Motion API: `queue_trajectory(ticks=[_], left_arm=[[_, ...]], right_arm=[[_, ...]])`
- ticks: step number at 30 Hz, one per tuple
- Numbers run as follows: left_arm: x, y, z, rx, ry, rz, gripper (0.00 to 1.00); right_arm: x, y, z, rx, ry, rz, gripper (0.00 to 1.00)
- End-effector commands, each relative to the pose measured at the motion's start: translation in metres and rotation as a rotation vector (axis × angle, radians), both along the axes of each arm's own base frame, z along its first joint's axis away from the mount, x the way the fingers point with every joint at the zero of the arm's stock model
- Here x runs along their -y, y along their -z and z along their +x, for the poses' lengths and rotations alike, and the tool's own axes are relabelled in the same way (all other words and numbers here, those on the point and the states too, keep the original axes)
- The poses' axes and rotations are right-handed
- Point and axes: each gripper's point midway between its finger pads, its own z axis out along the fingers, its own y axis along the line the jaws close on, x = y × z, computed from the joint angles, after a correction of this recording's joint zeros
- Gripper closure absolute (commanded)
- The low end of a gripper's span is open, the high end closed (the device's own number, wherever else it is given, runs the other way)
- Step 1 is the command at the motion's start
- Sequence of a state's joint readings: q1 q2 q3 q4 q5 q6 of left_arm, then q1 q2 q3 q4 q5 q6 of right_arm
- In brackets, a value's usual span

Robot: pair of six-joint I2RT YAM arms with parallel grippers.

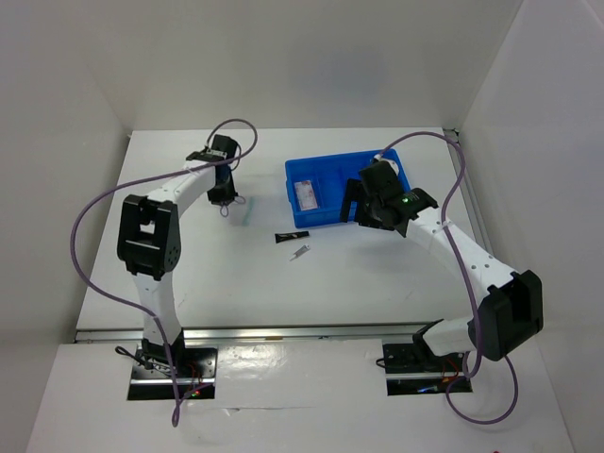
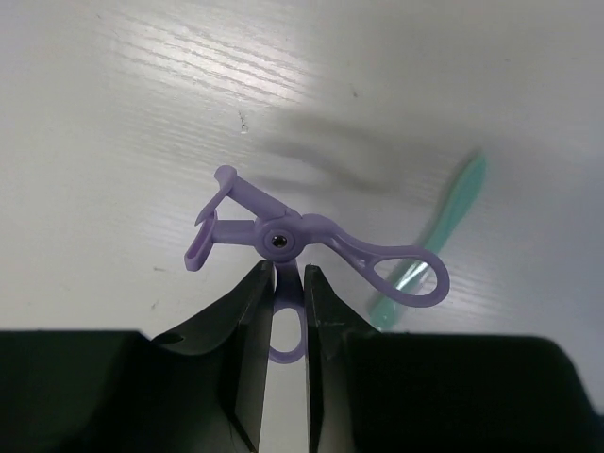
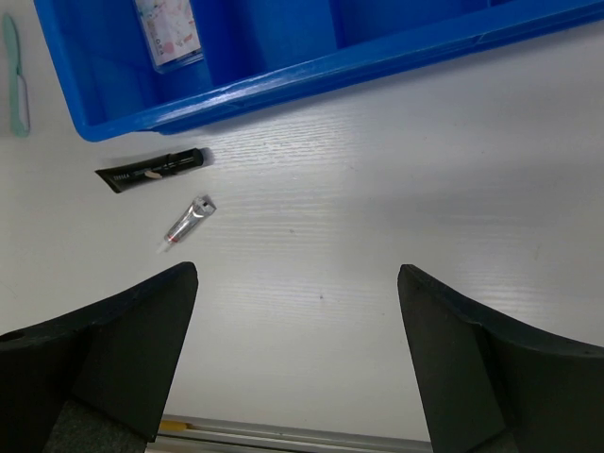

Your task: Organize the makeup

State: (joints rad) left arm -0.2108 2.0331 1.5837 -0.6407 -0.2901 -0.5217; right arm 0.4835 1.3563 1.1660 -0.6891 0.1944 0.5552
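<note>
A purple eyelash curler (image 2: 283,236) is held above the back left of the table. My left gripper (image 2: 288,274) is shut on the stem of one of its handle loops; in the top view the gripper (image 1: 224,200) points down over the curler (image 1: 236,201). A slim black tube (image 1: 291,237) (image 3: 151,170) and a tiny silver stick (image 1: 300,253) (image 3: 189,220) lie in front of the blue bin. A clear pinkish case (image 1: 307,195) (image 3: 168,28) sits inside the bin. My right gripper (image 1: 354,209) (image 3: 297,278) hangs open above bare table near the bin's front.
The blue divided bin (image 1: 340,157) (image 3: 330,66) stands at the back centre-right. A teal stick tool (image 2: 453,212) (image 1: 248,213) (image 3: 14,75) lies just right of the curler. White walls close in the table on three sides.
</note>
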Motion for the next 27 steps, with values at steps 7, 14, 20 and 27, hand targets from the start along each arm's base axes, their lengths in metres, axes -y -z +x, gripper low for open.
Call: queue_trajectory(ticks=[7,14,20,27], left_arm=[[0.107,-0.128,0.017,0.255,0.314,-0.166,0.80],[0.222,-0.149,0.027,0.298,0.535,-0.242,0.80],[0.279,-0.133,0.036,0.333,0.657,-0.243,0.79],[0.302,-0.119,0.047,0.364,0.734,-0.297,0.76]], right_arm=[[0.009,-0.016,0.008,0.060,0.055,-0.010,0.06],[0.035,-0.044,-0.003,0.157,0.200,0.012,0.06],[0.061,-0.081,-0.033,0.311,0.340,0.149,0.06],[0.085,-0.094,-0.051,0.357,0.420,0.144,0.06]])
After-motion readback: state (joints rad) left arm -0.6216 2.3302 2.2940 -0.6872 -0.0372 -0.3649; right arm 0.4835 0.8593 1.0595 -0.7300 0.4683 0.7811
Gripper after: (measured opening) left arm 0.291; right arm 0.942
